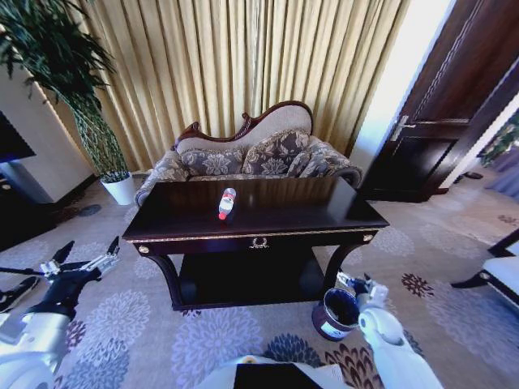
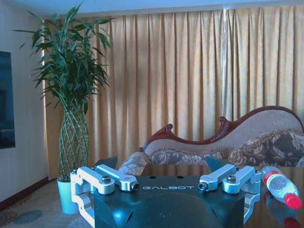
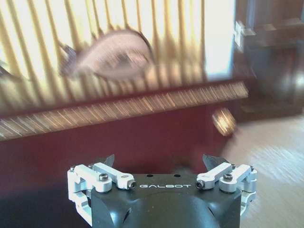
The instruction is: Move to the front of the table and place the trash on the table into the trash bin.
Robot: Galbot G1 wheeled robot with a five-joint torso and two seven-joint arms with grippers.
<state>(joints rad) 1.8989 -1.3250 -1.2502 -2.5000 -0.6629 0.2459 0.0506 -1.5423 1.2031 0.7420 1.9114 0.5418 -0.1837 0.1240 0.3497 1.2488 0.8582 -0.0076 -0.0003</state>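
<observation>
On the surface, one bottle is left lying. Both grippers, left and right, are held wide-fingered and empty. Rolling is risked if the bottle is nudged off-centre.

one word i can read: galbot
i see it on the left gripper body and the right gripper body.
</observation>
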